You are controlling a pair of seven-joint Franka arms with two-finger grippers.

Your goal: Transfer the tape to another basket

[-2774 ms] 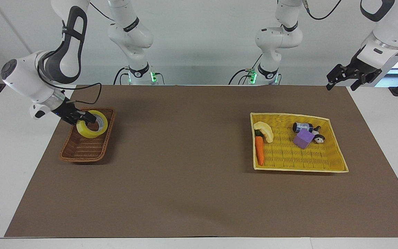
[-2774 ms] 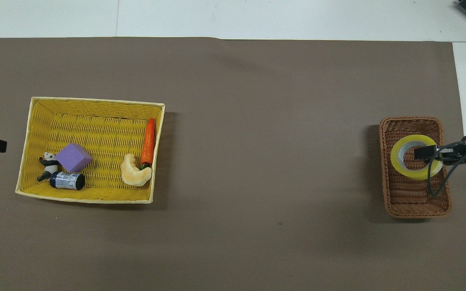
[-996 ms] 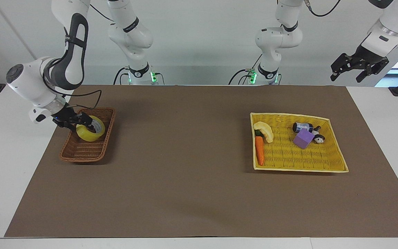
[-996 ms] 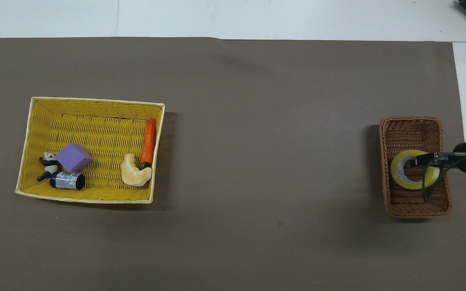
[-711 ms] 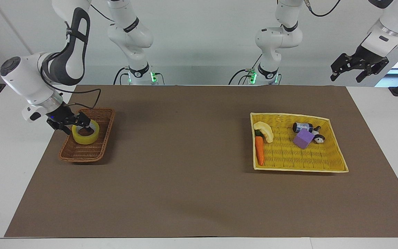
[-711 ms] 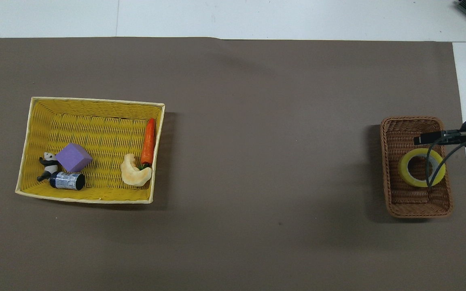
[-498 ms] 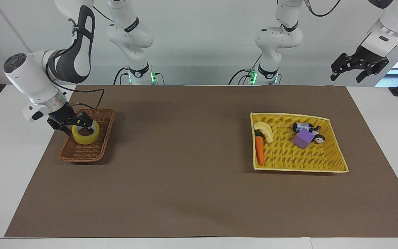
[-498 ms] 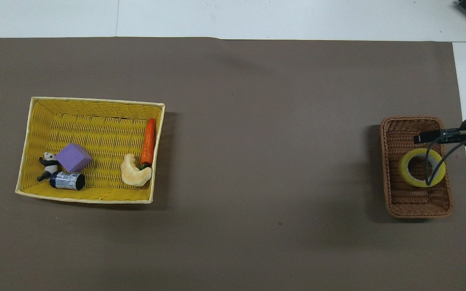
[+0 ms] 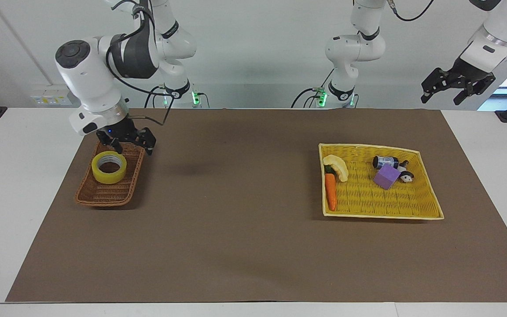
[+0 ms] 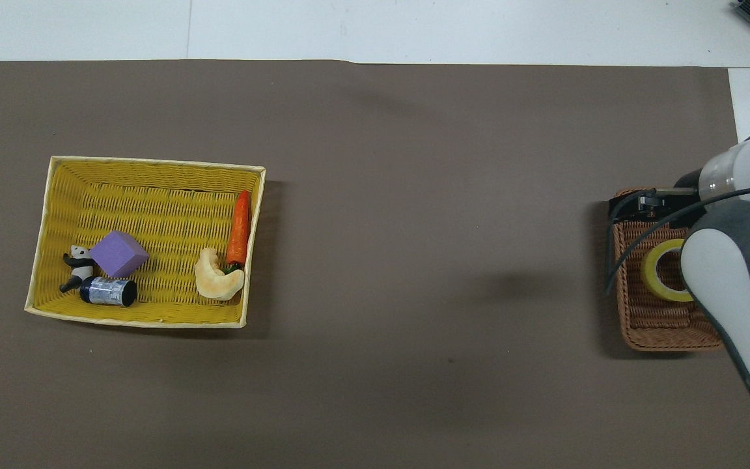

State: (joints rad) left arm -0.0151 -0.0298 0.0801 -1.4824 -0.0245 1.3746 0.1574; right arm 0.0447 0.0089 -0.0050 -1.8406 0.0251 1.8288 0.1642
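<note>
Now tape (image 9: 109, 167) flat in brown basket (image 9: 104, 193), right gripper (image 9: 126, 144) raised beside it, spread wide, empty

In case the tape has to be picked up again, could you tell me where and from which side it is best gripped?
The tape lies flat in the brown basket, hole facing up. I would come straight down with one finger in the hole and one outside, pinching the ring wall on the part away from the basket's sloping sides.

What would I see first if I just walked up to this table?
Probably the bright yellow tape, lying flat in the brown basket at the right arm's end, with the right gripper just above it, fingers open. Next, the big yellow basket with a carrot and purple block.
</note>
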